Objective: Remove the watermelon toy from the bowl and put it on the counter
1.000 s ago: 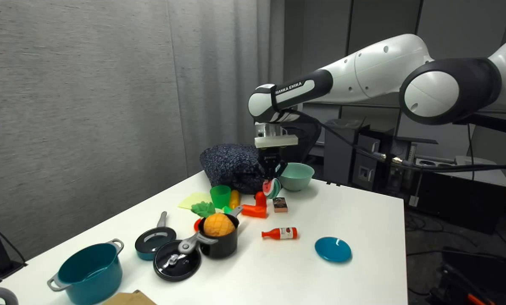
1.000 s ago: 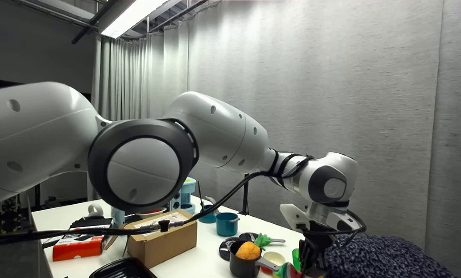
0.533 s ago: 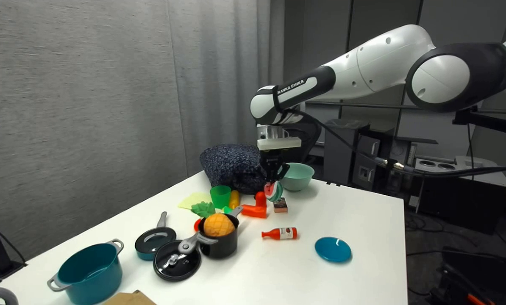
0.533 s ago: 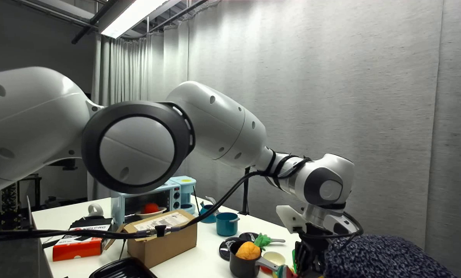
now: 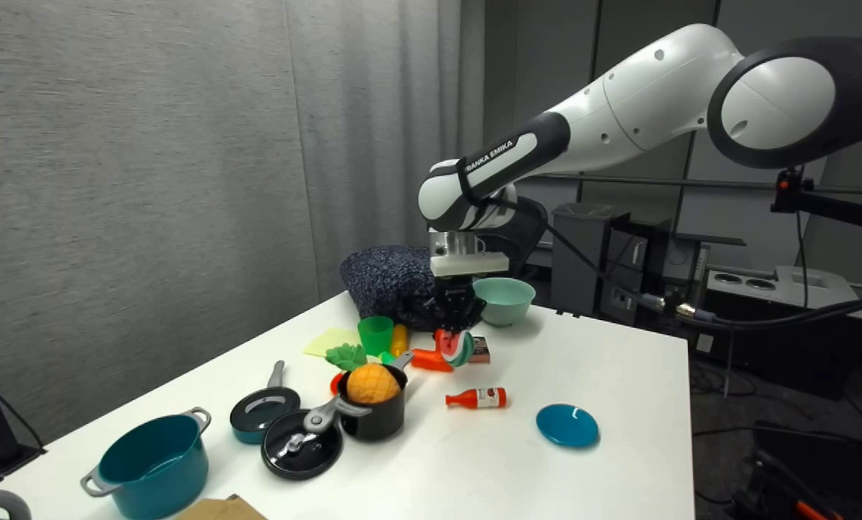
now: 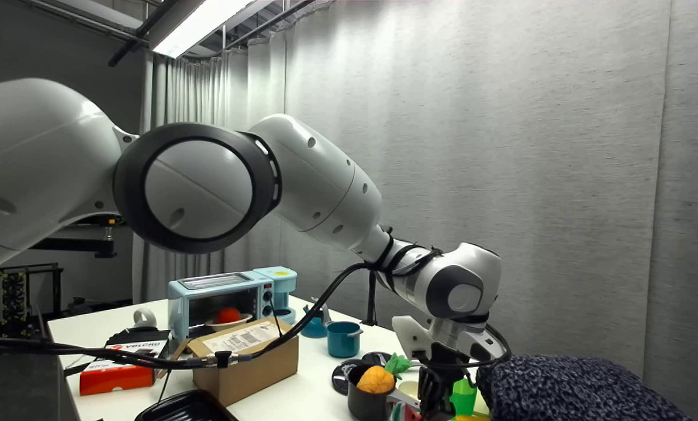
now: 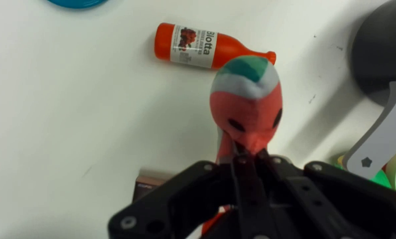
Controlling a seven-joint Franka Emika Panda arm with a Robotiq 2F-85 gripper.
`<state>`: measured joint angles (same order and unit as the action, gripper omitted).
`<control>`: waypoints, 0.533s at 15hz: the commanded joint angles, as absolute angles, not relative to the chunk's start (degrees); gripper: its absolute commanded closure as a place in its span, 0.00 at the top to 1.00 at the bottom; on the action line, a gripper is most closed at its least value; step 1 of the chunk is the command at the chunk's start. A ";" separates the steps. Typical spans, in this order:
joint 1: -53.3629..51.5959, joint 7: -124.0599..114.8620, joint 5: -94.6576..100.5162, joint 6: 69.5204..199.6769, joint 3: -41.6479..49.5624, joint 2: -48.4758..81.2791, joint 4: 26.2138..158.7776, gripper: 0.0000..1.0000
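A grey fabric curtain (image 5: 185, 144) backs the scene in both exterior views, behind the counter, a large plain white rectangular tabletop (image 5: 604, 375). In an exterior view, a small round pale mint-green bowl (image 5: 504, 307) stands near the far edge, and the watermelon toy (image 5: 460, 349), a red slice with a white-and-green rind, is outside it, below the robot arm (image 5: 626, 101). It hides part of an orange-red plastic piece (image 5: 429, 360) and a small dark box (image 5: 481, 351); it seems held over the counter, though how near the surface I cannot tell.

In an exterior view with a light-blue toy oven (image 6: 223, 299), only a bit of the watermelon toy shows at the bottom edge, beside a dark grey pot (image 6: 367, 404).

In the wrist view, the black two-fingered gripper (image 7: 251, 151) is clamped on the toy's narrow red tip, rind outward; an orange-red bottle with a white label (image 7: 193, 46) lies beyond.

The creased skin suggests stuffed cloth: likely light, soft, not slippery, hard to damage. The tip hold should do for a short lowering, but the rind may swing; a grip across the middle would be steadier. Released low, it may rock on its curve.
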<state>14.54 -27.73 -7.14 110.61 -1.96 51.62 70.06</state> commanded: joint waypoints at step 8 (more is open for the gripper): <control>6.57 -24.55 -8.13 114.34 3.44 47.25 79.49 0.69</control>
<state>7.94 -26.58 -7.40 112.87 1.54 49.38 76.91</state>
